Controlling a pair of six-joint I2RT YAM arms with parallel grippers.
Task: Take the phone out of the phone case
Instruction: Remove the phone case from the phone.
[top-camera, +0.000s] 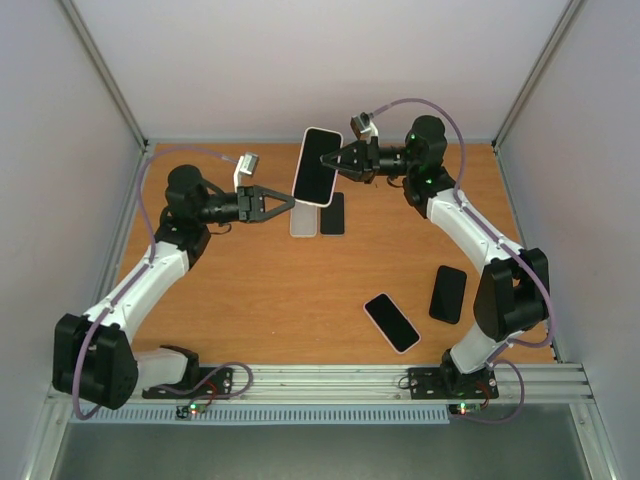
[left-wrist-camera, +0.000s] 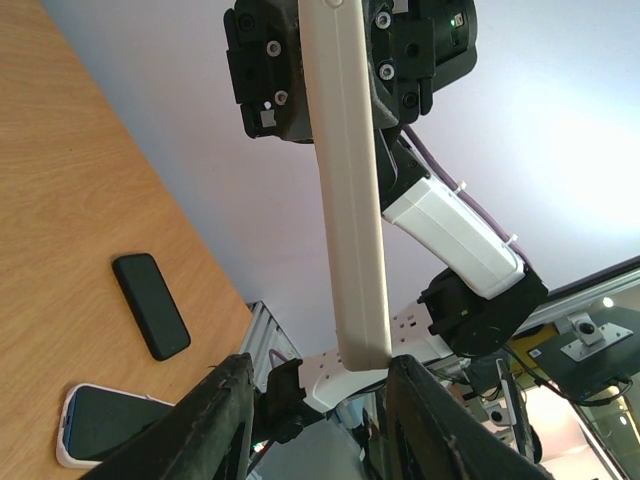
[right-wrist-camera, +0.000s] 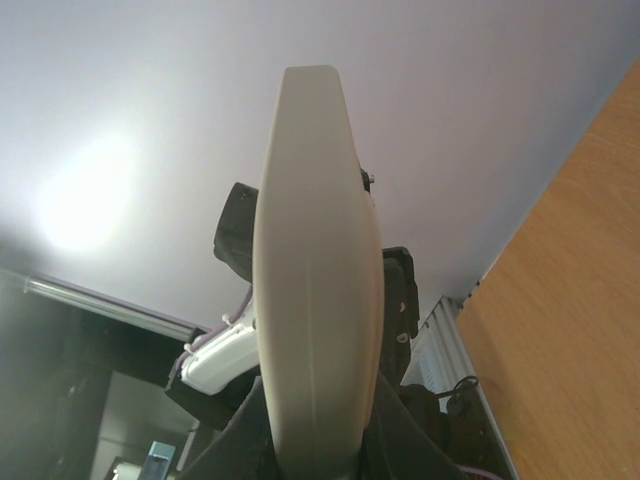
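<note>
Here the right claw (top-camera: 340, 160) pinches the black-screened phone in its white plastic case (top-camera: 317, 166) aloft, the left claw (top-camera: 288, 205) spread just beside it.

Between my right jaws the phone (top-camera: 317, 165) stands edge-on, so its case (right-wrist-camera: 315, 270) hides most of my left arm (right-wrist-camera: 225, 355) beyond. My right fingers (right-wrist-camera: 400, 445) are cut off below; whether the phone sits fully in it, I cannot tell.

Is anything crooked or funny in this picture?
Yes: the white-cased phone is tilted up in the air instead of lying flat, pinched by the right claw. Below, another phone lies flat on the table.
</note>
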